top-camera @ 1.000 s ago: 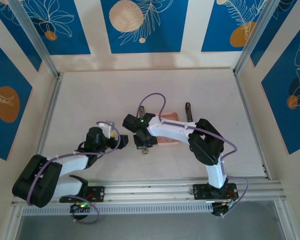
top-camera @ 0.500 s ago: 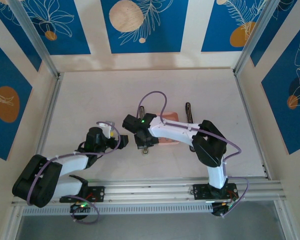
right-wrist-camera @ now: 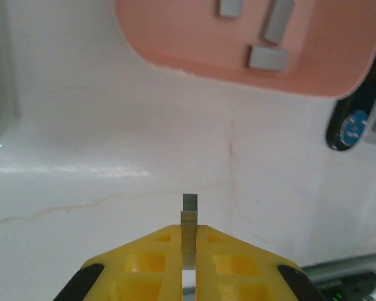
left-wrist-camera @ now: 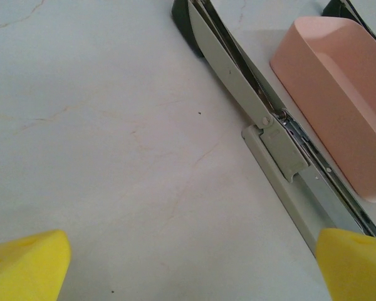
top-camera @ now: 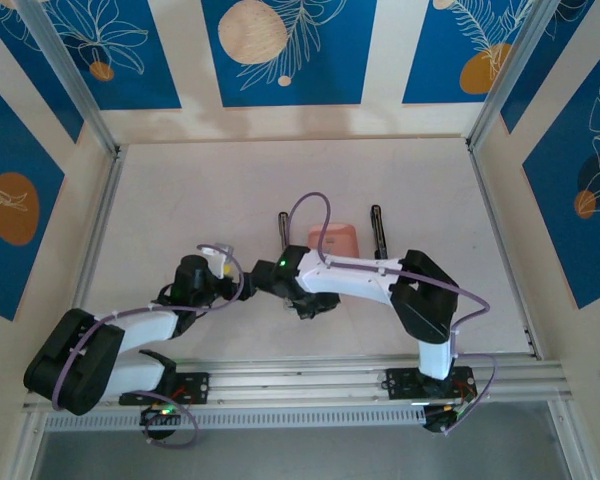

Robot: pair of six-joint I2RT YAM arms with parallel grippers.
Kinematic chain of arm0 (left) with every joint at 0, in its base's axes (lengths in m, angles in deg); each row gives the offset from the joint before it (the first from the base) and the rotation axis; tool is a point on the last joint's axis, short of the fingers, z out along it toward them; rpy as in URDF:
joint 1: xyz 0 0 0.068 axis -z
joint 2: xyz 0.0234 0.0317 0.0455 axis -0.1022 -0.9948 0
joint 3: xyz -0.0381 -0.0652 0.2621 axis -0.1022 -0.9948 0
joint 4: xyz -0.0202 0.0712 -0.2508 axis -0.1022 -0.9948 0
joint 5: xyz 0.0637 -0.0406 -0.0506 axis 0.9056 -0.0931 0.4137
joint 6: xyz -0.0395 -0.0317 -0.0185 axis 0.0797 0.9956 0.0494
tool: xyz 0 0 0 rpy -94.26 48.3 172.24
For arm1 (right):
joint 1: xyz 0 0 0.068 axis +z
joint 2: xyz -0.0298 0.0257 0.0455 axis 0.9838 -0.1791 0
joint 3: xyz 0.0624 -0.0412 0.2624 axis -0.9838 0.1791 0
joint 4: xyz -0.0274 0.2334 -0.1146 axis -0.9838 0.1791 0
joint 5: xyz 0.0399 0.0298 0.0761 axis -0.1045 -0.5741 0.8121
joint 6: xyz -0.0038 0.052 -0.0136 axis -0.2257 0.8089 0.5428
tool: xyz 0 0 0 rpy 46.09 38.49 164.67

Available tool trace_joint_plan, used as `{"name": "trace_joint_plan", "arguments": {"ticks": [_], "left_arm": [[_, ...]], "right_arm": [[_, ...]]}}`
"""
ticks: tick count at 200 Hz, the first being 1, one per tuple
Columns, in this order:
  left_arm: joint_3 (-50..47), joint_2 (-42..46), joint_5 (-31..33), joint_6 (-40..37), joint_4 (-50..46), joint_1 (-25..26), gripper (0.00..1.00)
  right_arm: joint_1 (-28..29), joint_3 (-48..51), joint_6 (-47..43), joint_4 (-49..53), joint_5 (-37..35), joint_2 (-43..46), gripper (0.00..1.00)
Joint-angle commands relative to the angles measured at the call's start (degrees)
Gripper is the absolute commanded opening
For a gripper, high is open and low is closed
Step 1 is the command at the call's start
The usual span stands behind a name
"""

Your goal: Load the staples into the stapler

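Above the table (right-wrist-camera: 81, 125), my right hand (right-wrist-camera: 188, 243) pinches what looks like staples (right-wrist-camera: 188, 207); my left hand (left-wrist-camera: 191, 266) gapes wide.

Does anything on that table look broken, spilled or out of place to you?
Nothing looks spilled or broken. The stapler lies swung wide open beside the pink tray, odd-looking but it bares the rail. Three staples lie at different angles inside the tray, and the right gripper pinches a fourth staple strip.
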Motion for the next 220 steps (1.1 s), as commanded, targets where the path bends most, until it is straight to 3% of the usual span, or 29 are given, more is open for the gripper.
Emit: {"name": "trace_joint_plan", "arguments": {"ticks": [1,98,220], "left_arm": [[1.2,0.6,0.5,-0.9,-0.6,1.0,1.0],[1.2,0.7,-0.5,0.8,0.0,1.2,0.99],[1.8,0.8,-0.9,0.4,-1.0,1.2,0.99]], "right_arm": [[1.3,1.3,4.6,5.4,-4.0,-2.5,0.12],[2.6,8.9,6.1,-2.1,-4.1,-5.3,0.12],[5.0,8.4,6.1,-4.0,-1.8,-9.0,0.13]]}}
